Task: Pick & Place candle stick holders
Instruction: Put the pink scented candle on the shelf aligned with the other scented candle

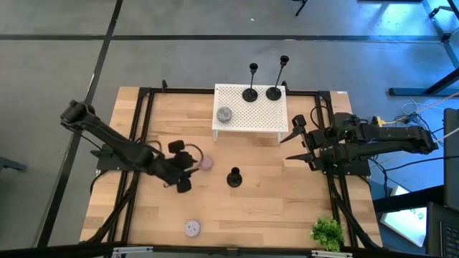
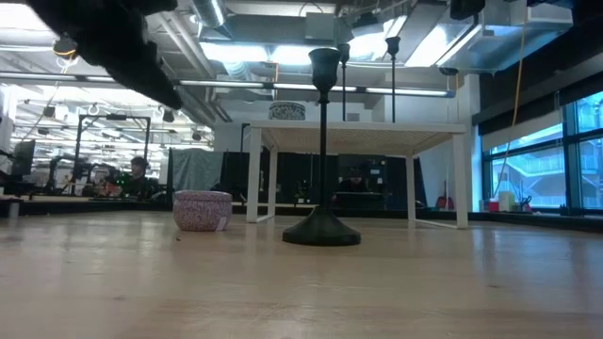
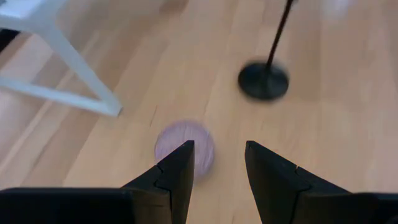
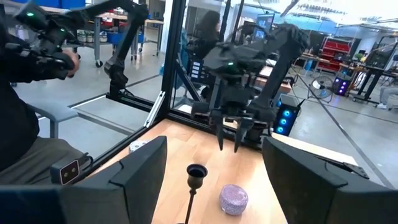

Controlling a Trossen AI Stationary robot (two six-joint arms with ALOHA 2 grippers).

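One black candle stick holder (image 1: pixel 234 178) stands upright on its round base (image 3: pixel 263 81) in the middle of the wooden table. Two more holders (image 1: pixel 250 93) (image 1: pixel 274 92) stand on the white perforated stand (image 1: pixel 251 107) at the far side. My left gripper (image 1: pixel 192 168) hovers above the table to the left of the middle holder. It is open, slants down, and has nothing between its fingers (image 3: pixel 219 146). A pink disc (image 3: pixel 183 146) lies on the table just ahead of it. My right gripper (image 1: pixel 290 147) waits open at the table's right side, held level (image 4: pixel 214 146).
A grey disc (image 1: pixel 224 115) lies on the stand's near left corner. Another pale disc (image 1: pixel 191 228) lies near the front edge, and a green plant (image 1: pixel 328 233) sits at the front right corner. The stand's white legs (image 3: pixel 74 74) are close to my left gripper. A person (image 4: pixel 25 81) sits beyond the table.
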